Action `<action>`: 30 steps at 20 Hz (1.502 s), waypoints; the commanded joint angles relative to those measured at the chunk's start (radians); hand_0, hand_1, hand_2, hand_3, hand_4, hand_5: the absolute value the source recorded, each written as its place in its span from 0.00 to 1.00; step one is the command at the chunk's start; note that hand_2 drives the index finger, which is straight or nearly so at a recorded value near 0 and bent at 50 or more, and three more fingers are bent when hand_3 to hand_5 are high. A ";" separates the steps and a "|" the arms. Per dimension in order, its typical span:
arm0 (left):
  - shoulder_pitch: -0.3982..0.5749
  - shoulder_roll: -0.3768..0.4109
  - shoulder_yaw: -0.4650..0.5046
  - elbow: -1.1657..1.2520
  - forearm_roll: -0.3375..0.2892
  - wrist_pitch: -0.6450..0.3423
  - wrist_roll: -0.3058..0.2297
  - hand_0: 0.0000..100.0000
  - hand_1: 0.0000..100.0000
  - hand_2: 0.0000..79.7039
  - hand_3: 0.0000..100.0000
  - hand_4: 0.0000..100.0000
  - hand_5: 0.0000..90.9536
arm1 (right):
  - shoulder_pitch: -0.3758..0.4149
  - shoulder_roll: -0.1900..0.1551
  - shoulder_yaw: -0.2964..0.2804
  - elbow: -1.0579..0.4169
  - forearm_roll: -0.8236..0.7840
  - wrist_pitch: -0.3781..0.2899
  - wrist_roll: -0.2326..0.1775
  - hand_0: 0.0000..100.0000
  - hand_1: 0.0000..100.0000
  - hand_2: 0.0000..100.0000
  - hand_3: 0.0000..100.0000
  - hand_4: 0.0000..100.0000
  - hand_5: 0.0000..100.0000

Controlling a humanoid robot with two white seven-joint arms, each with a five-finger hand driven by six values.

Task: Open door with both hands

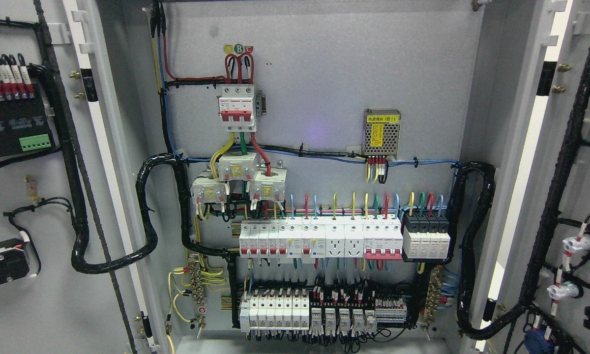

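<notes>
Head view: both grey metal cabinet doors stand swung wide open, the left door (39, 305) flanking the grey back panel (324, 73) on one side, the right door (585, 59) on the other. On that panel, a red-and-white main breaker (237, 114) sits above a row of white breakers (319, 238). No robot hand shows, so its state can't be told.

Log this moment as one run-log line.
phase: doors open | left door: swung out | right door: swung out | cabinet interior: breakers and wiring exposed | hands: not in view
</notes>
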 commanded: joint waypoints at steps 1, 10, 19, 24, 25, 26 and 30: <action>0.009 -0.001 -0.028 -0.107 0.003 -0.086 -0.001 0.00 0.00 0.00 0.00 0.00 0.00 | -0.024 -0.020 0.111 0.000 0.003 -0.059 0.000 0.38 0.00 0.00 0.00 0.00 0.00; 0.159 -0.047 -0.185 -0.412 0.020 -0.084 0.004 0.00 0.00 0.00 0.00 0.00 0.00 | -0.048 -0.020 0.242 0.000 0.012 -0.059 0.000 0.38 0.00 0.00 0.00 0.00 0.00; 0.265 -0.099 -0.347 -0.520 -0.011 -0.087 0.004 0.00 0.00 0.00 0.00 0.00 0.00 | -0.065 -0.005 0.472 0.063 0.044 -0.053 0.001 0.38 0.00 0.00 0.00 0.00 0.00; 0.352 -0.125 -0.458 -0.531 -0.087 -0.089 0.004 0.00 0.00 0.00 0.00 0.00 0.00 | -0.065 0.033 0.588 0.145 0.073 -0.053 0.001 0.38 0.00 0.00 0.00 0.00 0.00; 0.375 -0.133 -0.478 -0.532 -0.097 -0.090 0.004 0.00 0.00 0.00 0.00 0.00 0.00 | -0.065 0.041 0.608 0.164 0.073 -0.053 0.001 0.38 0.00 0.00 0.00 0.00 0.00; 0.401 -0.136 -0.495 -0.532 -0.109 -0.090 0.004 0.00 0.00 0.00 0.00 0.00 0.00 | -0.064 0.052 0.628 0.184 0.073 -0.053 0.001 0.38 0.00 0.00 0.00 0.00 0.00; 0.493 -0.186 -0.541 -0.526 -0.215 -0.087 0.005 0.00 0.00 0.00 0.00 0.00 0.00 | -0.050 0.069 0.696 0.248 0.075 -0.053 0.003 0.38 0.00 0.00 0.00 0.00 0.00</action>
